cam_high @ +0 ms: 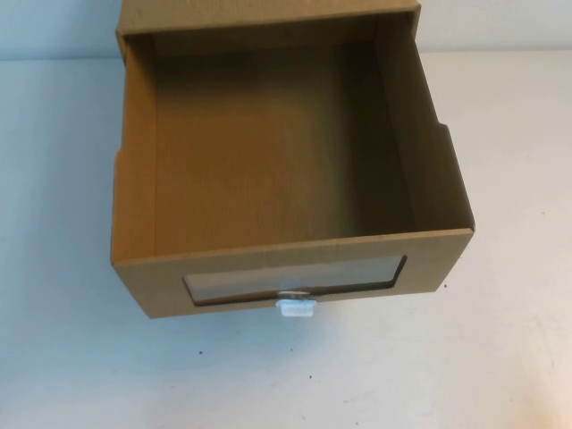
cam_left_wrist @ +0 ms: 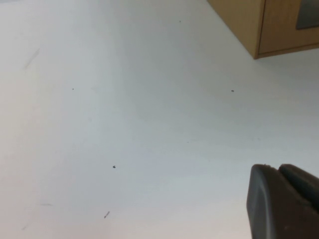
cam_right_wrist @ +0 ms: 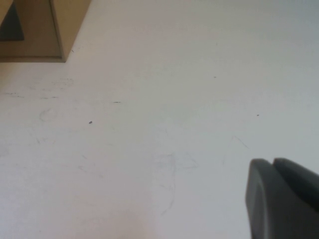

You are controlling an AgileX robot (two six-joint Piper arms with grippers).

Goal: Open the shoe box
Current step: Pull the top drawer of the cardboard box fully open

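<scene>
One white surface (cam_high: 500, 357) fills all three views. On it sits one cardboard shoe box (cam_high: 429, 259), placed centrally and towards the far edge in the high view. It is built in two parts. One outer sleeve (cam_high: 268, 13) lies at the back, and one drawer (cam_high: 134, 206) is slid well out of it towards the robot, so its brown inner floor and four walls are exposed. The drawer's front panel has one long window (cam_high: 295, 279). One small pale pull tab (cam_high: 296, 308) sticks out just below the middle of that window. A few tiny dark specks dot the surface.

There are two grippers, each seen only through its own wrist camera. The left gripper (cam_left_wrist: 277, 172) hangs low over bare surface, well apart from the box, with a front corner of the box (cam_left_wrist: 249, 25) in view beyond it. Its two dark fingers appear pressed together with only a thin seam between them, though just their tips are in frame. The right gripper (cam_right_wrist: 273, 172) hangs over bare surface on the other side, also well apart from the box corner (cam_right_wrist: 70, 20). Its fingers are closed together on nothing.

The sleeve is cut off by the top of the high view, so its depth cannot be judged. The drawer behind the window is empty. Both arms sit outside the high view.
</scene>
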